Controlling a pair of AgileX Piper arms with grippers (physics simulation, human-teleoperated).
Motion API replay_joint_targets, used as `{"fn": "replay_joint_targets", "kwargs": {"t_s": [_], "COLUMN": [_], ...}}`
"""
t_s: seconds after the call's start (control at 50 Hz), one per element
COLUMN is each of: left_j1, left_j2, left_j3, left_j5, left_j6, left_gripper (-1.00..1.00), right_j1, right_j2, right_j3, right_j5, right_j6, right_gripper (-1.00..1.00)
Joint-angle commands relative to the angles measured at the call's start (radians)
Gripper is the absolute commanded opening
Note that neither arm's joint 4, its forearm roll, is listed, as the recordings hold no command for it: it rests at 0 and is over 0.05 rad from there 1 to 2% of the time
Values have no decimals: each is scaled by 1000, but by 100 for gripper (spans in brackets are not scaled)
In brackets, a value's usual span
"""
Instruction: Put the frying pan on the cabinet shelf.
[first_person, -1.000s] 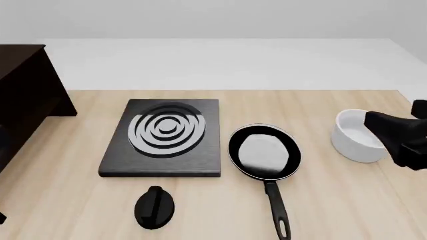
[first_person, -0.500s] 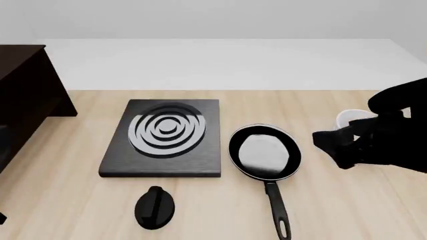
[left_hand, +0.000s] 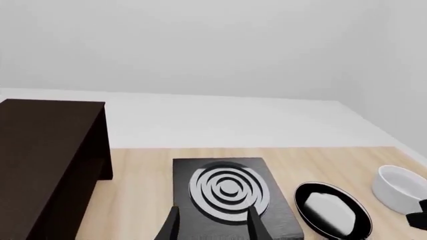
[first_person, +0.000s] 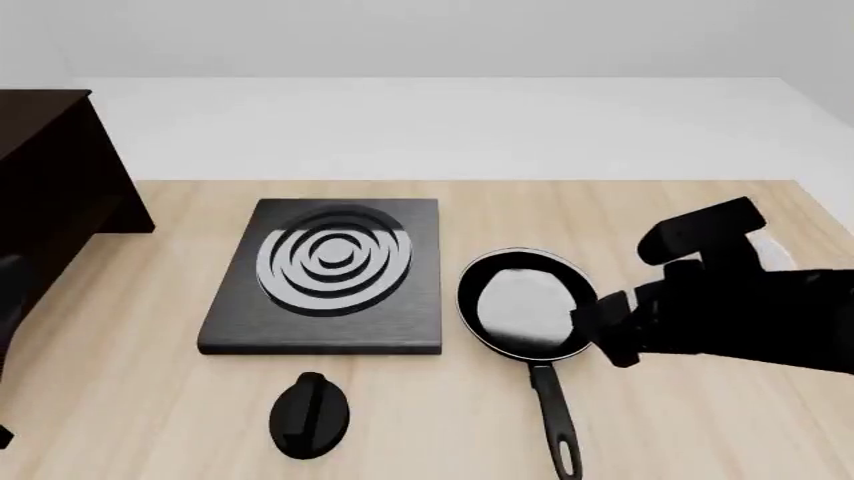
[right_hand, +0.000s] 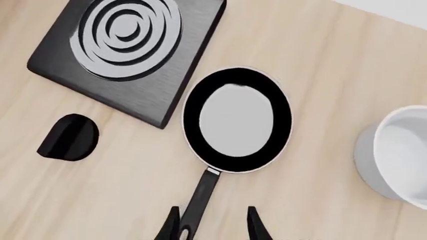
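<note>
The frying pan lies on the light tabletop right of the stove plate, with its long handle pointing toward the near edge. It also shows in the right wrist view and the left wrist view. My right gripper hangs above the table just right of the pan. In its wrist view the right gripper is open and empty, and the handle runs down between its fingers. My left gripper is open and empty. The dark cabinet stands at the far left and shows in the left wrist view; its shelf board does not show clearly.
A black square stove plate with silver rings lies left of the pan. A black knob-shaped object lies in front of it. A white bowl stands right of the pan, hidden by my right arm in the front view.
My right arm has swung in from the right edge, passed over the white bowl, and now reaches to beside the pan. The pan has not moved.
</note>
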Motion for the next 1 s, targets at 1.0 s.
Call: {"fn": "replay_joint_targets", "kwargs": {"t_s": [1.0], "left_j1": [-3], "left_j2": [-4], "left_j3": [15], "left_j5": [-1], "left_j6": [8], "left_gripper": [100], "right_j1": [93], "right_j2": [215], "right_j3": [242], "right_j5": [-306], "right_j6": [120], "right_gripper": [100]}}
